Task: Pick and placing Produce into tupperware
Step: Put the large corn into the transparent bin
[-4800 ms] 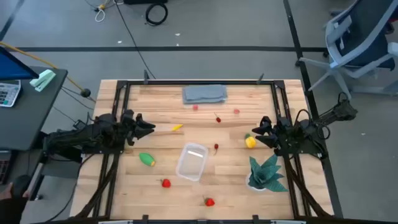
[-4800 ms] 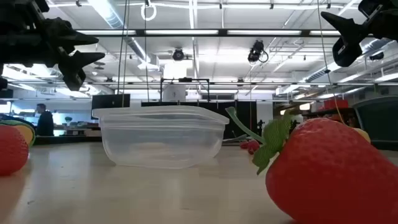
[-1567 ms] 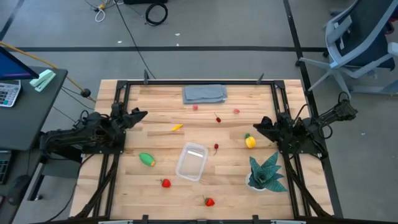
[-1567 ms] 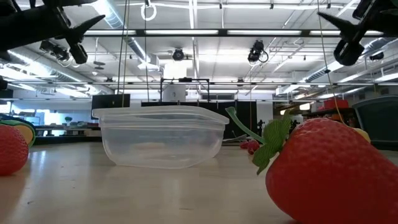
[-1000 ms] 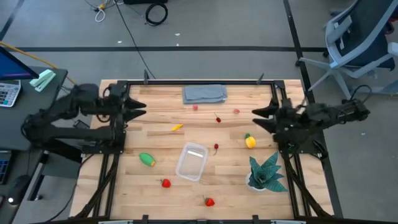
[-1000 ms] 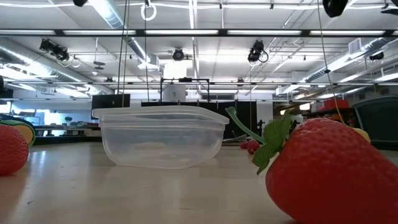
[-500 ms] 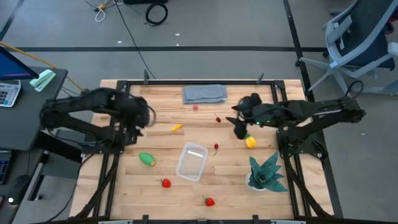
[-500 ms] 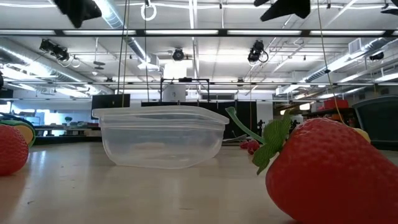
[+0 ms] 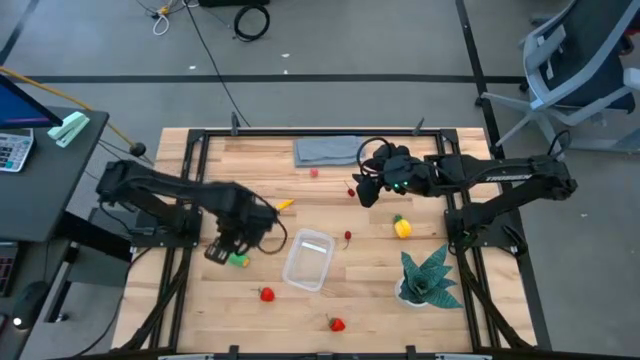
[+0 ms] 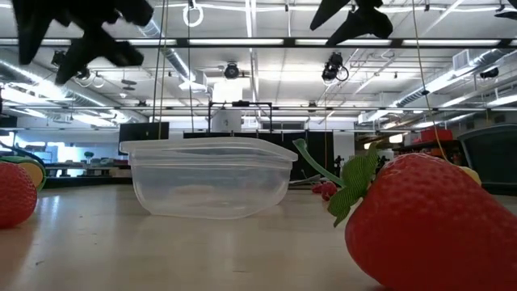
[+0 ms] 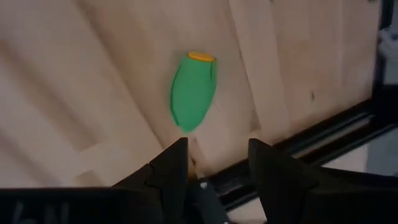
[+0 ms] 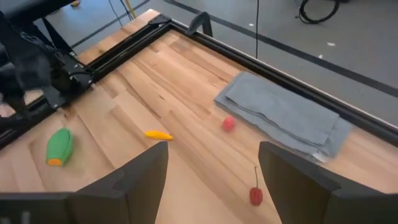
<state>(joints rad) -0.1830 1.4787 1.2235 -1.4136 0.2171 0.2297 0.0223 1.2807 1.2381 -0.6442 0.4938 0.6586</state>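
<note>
My left gripper [image 9: 226,252] is open and hovers above the green oblong [image 9: 238,260]. The left wrist view shows that oblong [image 11: 193,90] lying on the wood just beyond the open fingertips [image 11: 217,155]. My right gripper [image 9: 362,192] is open over the table's far middle, close to a cherry [image 9: 350,190]; the right wrist view shows the cherry [image 12: 255,196] between its spread fingers. The clear tupperware [image 9: 308,258] stands on its base at the table's middle, with nothing in it. The lemon [image 9: 402,228], yellow sliver [image 9: 285,205], second cherry [image 9: 347,237] and two strawberries [image 9: 266,294] [image 9: 337,324] lie loose on the wood.
A folded grey cloth [image 9: 329,150] lies at the far edge, with small pink pieces [image 9: 314,172] [image 9: 380,180] near it. The green spiky plant [image 9: 428,278] stands at the near right. Black rails [image 9: 190,170] run along both sides. Bare wood lies around the tub.
Both arms have swung in from above the side rails. The left gripper has moved toward the near edge, tipping down over the green oblong. The right gripper has moved left to the cherry by the far middle. None of the produce has moved, nor has the tub.
</note>
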